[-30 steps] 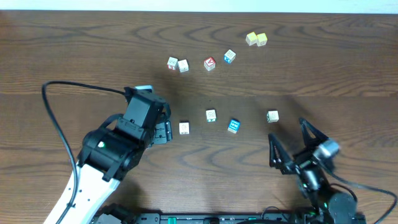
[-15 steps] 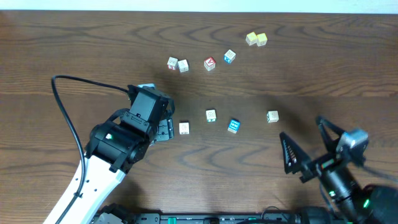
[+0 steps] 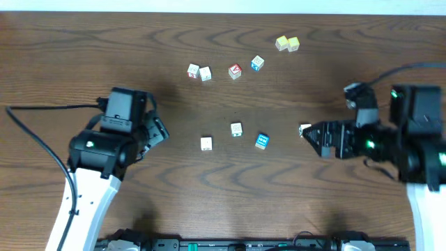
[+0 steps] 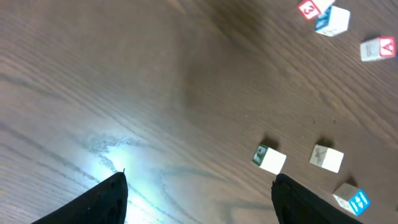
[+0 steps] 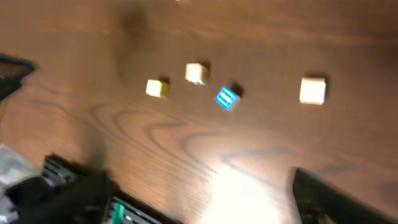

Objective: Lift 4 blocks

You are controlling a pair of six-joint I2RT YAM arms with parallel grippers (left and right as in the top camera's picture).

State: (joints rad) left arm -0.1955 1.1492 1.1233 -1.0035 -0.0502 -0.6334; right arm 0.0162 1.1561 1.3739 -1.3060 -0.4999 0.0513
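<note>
Four blocks lie in a loose row mid-table: a cream block [image 3: 206,143], a second cream block [image 3: 236,129], a blue-faced block [image 3: 262,141] and a third cream block [image 3: 305,130]. My left gripper [image 3: 159,130] stands open, well left of the row, nothing between its fingers. The left wrist view shows it [image 4: 199,202] over bare wood, with two cream blocks [image 4: 270,158] [image 4: 327,157] and the blue one [image 4: 351,200] ahead to the right. My right gripper [image 3: 315,139] is open just right of the rightmost cream block. Its blurred wrist view [image 5: 199,196] shows all four blocks ahead, the nearest cream one [image 5: 312,90] apart from the fingers.
Further back lie two white cubes [image 3: 193,70] [image 3: 205,73], a red-faced cube [image 3: 235,71] and a pale-blue cube [image 3: 257,63]. Two yellow cubes [image 3: 287,44] sit at the back right. A black cable [image 3: 42,111] runs from the left arm.
The left arm has drawn back to the left, away from the leftmost cream block. The right arm has swung from the front edge to the right side, its gripper now beside the rightmost cream block.
</note>
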